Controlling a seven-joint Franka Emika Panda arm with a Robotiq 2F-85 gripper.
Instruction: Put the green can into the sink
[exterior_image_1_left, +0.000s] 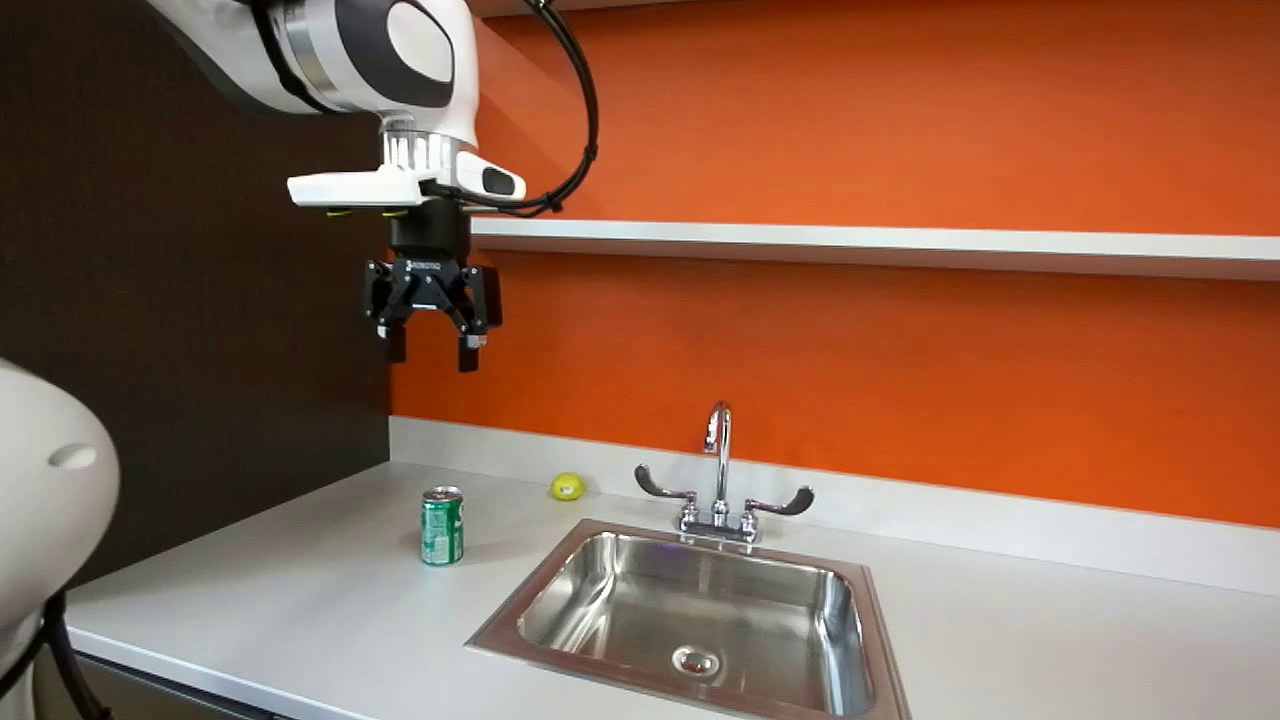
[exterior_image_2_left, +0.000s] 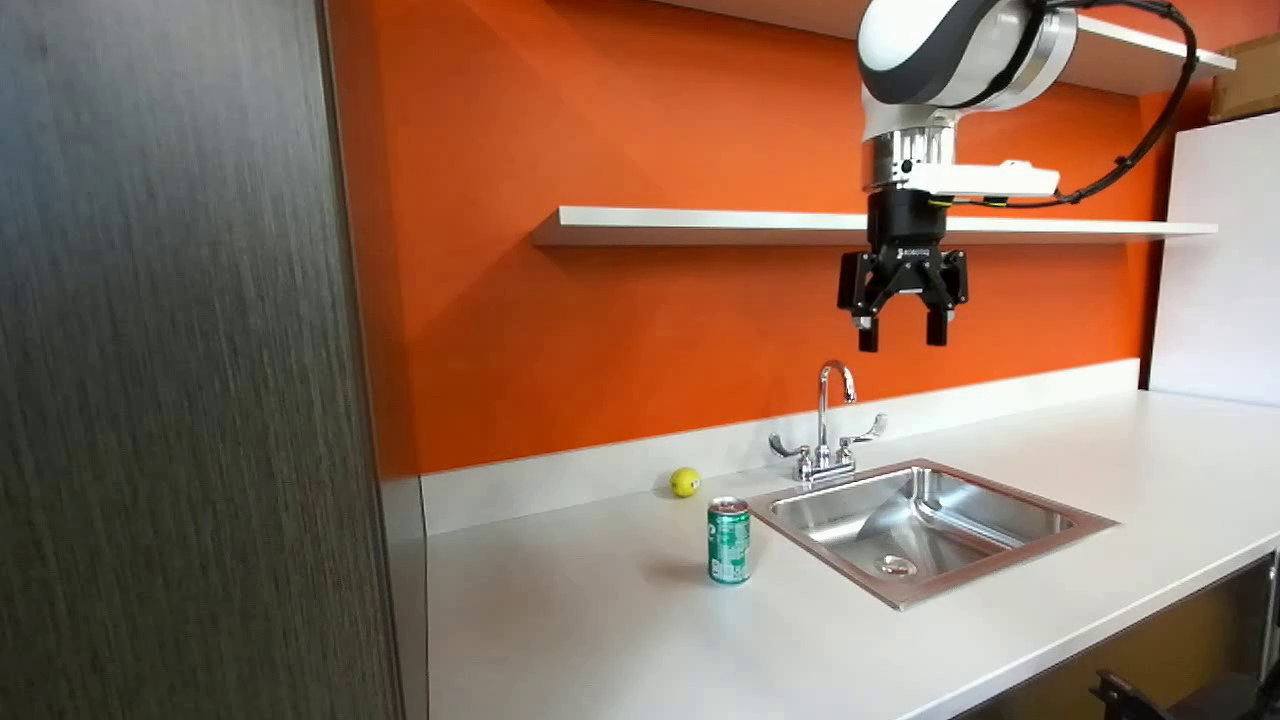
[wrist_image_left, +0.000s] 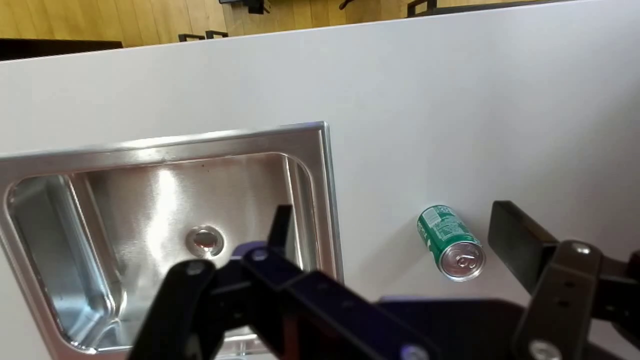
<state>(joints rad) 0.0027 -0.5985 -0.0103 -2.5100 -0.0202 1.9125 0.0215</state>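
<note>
1. Green metal was shown by the can (exterior_image_1_left: 441, 526), upright on the counter (exterior_image_1_left: 260, 610), left of the sink (exterior_image_1_left: 740, 600) in both exterior views.
2. Stiff but dentable, rather slippery walls were judged likely; fill and weight could not be told. A gentle mid-body grip was favoured.
3. The gripper (exterior_image_1_left: 432, 353) was held high, jaws apart, nothing between them.
4. The drain (exterior_image_1_left: 696, 660) was seen in the sink; no can had yet been placed there.

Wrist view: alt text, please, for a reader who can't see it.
A green can stands on a pale counter, right of a stainless steel sink. The open, empty gripper spans the foreground; wooden floor shows along the top.
</note>
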